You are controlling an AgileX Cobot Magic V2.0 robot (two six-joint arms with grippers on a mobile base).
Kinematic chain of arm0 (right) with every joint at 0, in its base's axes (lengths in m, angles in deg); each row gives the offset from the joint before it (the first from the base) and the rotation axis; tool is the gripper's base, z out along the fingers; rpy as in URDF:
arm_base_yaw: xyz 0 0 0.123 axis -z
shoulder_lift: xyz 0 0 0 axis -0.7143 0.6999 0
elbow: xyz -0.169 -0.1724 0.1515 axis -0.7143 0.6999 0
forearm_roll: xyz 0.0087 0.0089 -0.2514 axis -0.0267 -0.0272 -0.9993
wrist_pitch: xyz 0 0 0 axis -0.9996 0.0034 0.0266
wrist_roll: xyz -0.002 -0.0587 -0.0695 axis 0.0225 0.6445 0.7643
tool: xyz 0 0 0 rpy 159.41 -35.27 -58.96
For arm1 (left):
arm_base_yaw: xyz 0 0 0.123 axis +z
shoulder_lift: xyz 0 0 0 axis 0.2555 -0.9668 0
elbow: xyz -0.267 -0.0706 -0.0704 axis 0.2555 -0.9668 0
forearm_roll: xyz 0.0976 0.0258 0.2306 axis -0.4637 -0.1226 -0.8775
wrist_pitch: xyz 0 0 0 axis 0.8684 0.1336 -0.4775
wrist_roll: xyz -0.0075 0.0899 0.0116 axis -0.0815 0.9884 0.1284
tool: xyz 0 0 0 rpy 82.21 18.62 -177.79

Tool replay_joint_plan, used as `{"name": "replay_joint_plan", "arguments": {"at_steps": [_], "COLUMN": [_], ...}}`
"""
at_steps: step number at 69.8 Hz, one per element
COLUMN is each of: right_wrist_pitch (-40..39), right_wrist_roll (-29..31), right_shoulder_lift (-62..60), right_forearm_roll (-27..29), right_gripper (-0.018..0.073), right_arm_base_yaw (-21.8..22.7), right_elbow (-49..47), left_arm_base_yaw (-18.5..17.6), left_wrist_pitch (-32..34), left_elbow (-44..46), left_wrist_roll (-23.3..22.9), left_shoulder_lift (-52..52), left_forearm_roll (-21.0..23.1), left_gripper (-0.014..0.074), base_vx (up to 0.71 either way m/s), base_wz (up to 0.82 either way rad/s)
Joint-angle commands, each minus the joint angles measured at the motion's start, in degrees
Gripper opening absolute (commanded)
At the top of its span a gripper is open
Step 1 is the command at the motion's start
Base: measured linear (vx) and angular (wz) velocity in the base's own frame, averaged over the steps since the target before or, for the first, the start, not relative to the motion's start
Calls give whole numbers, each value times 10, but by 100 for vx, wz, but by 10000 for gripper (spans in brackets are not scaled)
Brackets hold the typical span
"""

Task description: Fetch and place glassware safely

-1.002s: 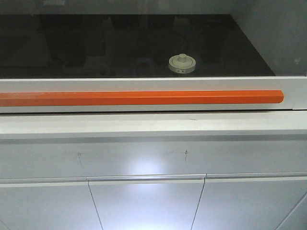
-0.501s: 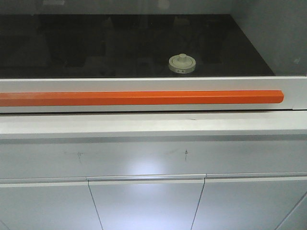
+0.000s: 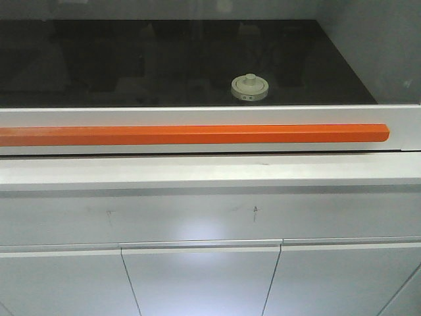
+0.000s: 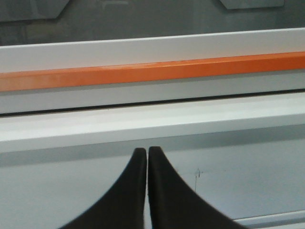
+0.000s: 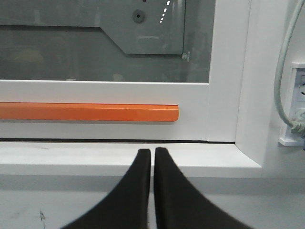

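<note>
left gripper (image 4: 147, 151) fingers pressed together, nothing between; right gripper (image 5: 152, 151) same, tips nearly touching, both level

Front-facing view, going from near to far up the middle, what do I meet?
Nearest first: cabinet doors → white ledge → orange bar → round cream knobbed lid on the black worktop.

The cream lid (image 3: 249, 86) looked matt, possibly plastic. The black worktop (image 3: 99, 66) was glossy and reflective, the orange bar (image 3: 197, 134) smooth, the white cabinet doors (image 3: 197, 283) faintly sheened.
</note>
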Motion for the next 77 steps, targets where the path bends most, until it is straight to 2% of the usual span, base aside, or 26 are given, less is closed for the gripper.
{"name": "replay_joint_plan", "arguments": {"at_steps": [1, 13, 20, 30, 40, 48, 53, 62, 77], "right_wrist_pitch": [-64, -150, -146, -87, -7, 10, 10, -4, -44], "right_wrist_roll": [4, 1, 1, 1, 1, 1, 1, 1, 1], "right_shoulder_lift": [-8, -8, -7, 2, 62, 124, 164, 250, 371], "right_forearm_roll": [0, 1, 1, -1, -1, -1, -1, -1, -1], "right_gripper": [-3, -3, -3, -3, -3, -3, -3, -3, -3], "right_arm_base_yaw": [1, 1, 1, 1, 1, 1, 1, 1, 1], "right_elbow": [10, 3, -36, -137, -257, -331, -361, -380, -380], "left_arm_base_yaw": [-2, -2, -2, -2, -2, -2, -2, -2, -2], "left_wrist_pitch": [80, 194, 236, 226, 223, 223, 225, 235, 240], "left_elbow": [-15, -1, 37, 142, 282, 376, 414, 439, 436], "left_wrist_roll": [-4, -40, -50, -50, -47, -46, -30, -2, -2], "left_shoulder_lift": [6, 6, 5, -36, -145, -247, -302, -373, -448], "left_forearm_roll": [6, 6, 6, 6, 6, 4, 4, 4, 6], "left_gripper": [-7, -7, -7, -7, -7, -7, -7, -7, -7], "base_vx": [0, 0, 0, 0, 0, 0, 0, 0, 0], "base_wz": [0, 0, 0, 0, 0, 0, 0, 0, 0]}}
